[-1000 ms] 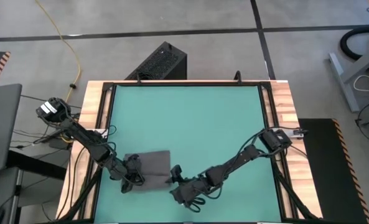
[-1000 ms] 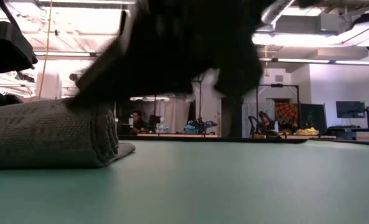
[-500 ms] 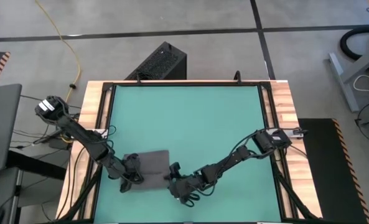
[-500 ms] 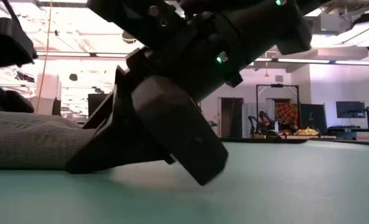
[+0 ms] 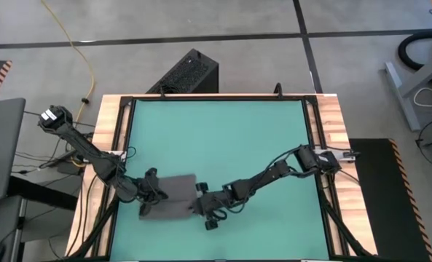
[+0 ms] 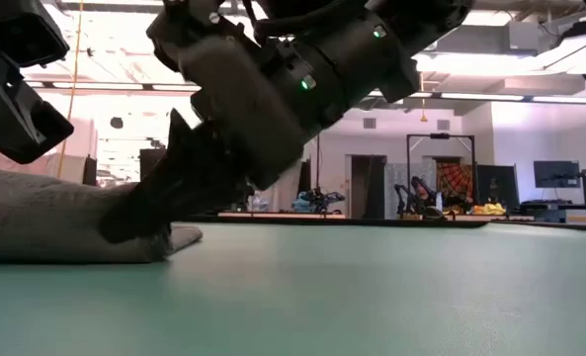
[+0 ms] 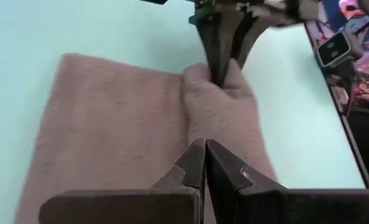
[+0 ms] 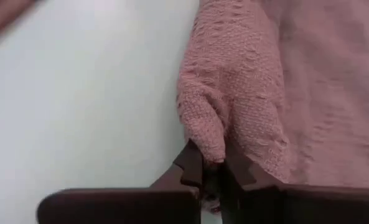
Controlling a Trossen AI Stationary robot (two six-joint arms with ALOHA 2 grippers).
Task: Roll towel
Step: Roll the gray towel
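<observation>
The grey towel (image 5: 170, 198) lies on the green mat near the table's front left, folded thick, its right end bunched into a hump (image 7: 224, 93). My right gripper (image 5: 196, 206) reaches in from the right and is shut on that end. My left gripper (image 7: 205, 152) is shut and hangs just above the towel's left part (image 6: 36, 213). In the low view, my left gripper (image 6: 21, 109) stands clear of the cloth. My right gripper pinches the bunched fold at the towel's right end (image 8: 204, 140) between its two fingers. The fingers (image 6: 164, 203) come slanting down from the table's right side. Several layers seem caught. The towel stays on the mat, its held end raised only a little.
Bare green mat (image 5: 223, 138) stretches to the far and right sides of the towel. Wooden rails (image 5: 332, 145) frame the table. A black box (image 5: 190, 73) stands beyond the far edge. The towel lies close to the near edge.
My right gripper has gone left toward the towel and down, rolled its wrist, and shut on the towel's right end; half a second ago its fingers stood wide apart. My left gripper has risen off the towel, staying shut.
</observation>
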